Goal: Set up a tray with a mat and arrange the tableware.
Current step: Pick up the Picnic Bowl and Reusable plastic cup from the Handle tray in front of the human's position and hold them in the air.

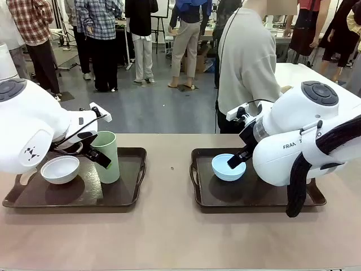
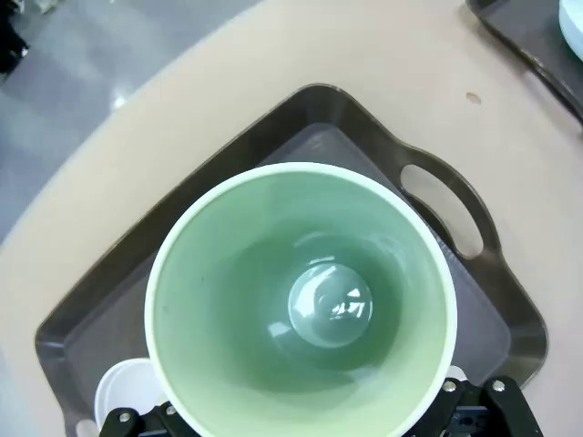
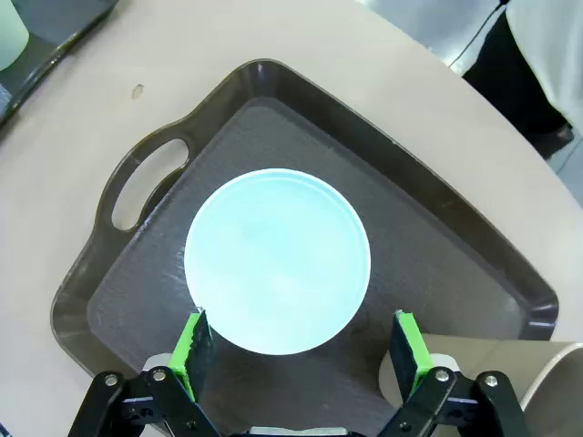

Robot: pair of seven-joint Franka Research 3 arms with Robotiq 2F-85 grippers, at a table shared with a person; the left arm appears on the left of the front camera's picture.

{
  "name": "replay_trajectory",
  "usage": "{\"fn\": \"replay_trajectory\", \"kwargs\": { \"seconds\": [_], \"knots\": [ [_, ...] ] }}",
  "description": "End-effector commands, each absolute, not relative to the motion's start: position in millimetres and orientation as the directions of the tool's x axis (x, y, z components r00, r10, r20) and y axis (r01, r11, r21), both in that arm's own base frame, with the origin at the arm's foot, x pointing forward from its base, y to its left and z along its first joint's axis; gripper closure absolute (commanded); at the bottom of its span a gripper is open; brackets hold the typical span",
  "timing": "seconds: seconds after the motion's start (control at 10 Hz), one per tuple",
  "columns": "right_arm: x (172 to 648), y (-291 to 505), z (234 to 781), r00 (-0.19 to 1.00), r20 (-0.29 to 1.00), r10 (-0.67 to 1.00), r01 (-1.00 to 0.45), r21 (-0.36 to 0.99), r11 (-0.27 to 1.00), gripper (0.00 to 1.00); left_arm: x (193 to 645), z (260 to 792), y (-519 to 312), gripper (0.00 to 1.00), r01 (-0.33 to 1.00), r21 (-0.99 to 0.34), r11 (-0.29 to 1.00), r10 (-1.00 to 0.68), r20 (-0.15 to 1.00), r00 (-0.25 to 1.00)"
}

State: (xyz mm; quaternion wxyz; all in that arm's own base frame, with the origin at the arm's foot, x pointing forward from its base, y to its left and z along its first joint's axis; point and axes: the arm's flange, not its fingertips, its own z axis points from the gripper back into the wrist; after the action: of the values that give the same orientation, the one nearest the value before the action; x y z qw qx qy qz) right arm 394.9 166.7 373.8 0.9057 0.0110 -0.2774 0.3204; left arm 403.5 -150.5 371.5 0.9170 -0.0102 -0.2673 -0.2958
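Note:
On the left tray point(image 1: 132, 195) stand a white bowl point(image 1: 60, 169) and a pale green tumbler point(image 1: 105, 156), upright. My left gripper point(image 1: 92, 150) is open with its jaws on either side of the tumbler point(image 2: 301, 300); whether they touch it I cannot tell. The white bowl's point(image 2: 126, 393) rim peeks out beside it. The right tray point(image 1: 206, 197) holds a light blue bowl point(image 1: 228, 167). Over that bowl's point(image 3: 278, 259) near edge hangs my right gripper point(image 3: 301, 344), open and holding nothing. A tan tumbler point(image 3: 510, 375) lies beside it.
A person in a grey top point(image 1: 248, 62) stands at the far side of the table, behind the right tray. A small speck point(image 1: 172, 168) lies on the bare tabletop between the trays. The table's front half point(image 1: 169, 237) is free.

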Motion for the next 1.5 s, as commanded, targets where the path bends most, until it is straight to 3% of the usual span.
{"fn": "replay_trajectory", "kwargs": {
  "seconds": [0.0, 1.1, 1.2, 1.3, 1.4],
  "knots": [
    [395, 167, 374, 0.641, 0.510, 0.574, -0.586, -0.158, 0.794, 0.00, 403, 372, -151, 0.00, 0.548, 0.139, 0.825, -0.537, 0.497, 0.682],
    [395, 167, 374, 0.641, 0.509, 0.574, -0.586, -0.158, 0.794, 0.00, 403, 371, -151, 0.00, 0.548, 0.139, 0.825, -0.537, 0.496, 0.682],
    [383, 174, 382, 0.661, 0.506, 0.553, -0.601, -0.083, 0.795, 0.00, 393, 373, -139, 0.00, 0.563, 0.139, 0.815, -0.555, 0.467, 0.689],
    [368, 179, 394, 0.671, 0.492, 0.555, -0.608, -0.063, 0.791, 0.00, 378, 377, -130, 0.00, 0.562, 0.102, 0.821, -0.544, 0.439, 0.715],
    [356, 180, 403, 0.759, 0.438, 0.482, -0.527, -0.022, 0.850, 0.00, 359, 388, -127, 0.00, 0.599, -0.018, 0.801, -0.542, 0.405, 0.737]
  ]
}}
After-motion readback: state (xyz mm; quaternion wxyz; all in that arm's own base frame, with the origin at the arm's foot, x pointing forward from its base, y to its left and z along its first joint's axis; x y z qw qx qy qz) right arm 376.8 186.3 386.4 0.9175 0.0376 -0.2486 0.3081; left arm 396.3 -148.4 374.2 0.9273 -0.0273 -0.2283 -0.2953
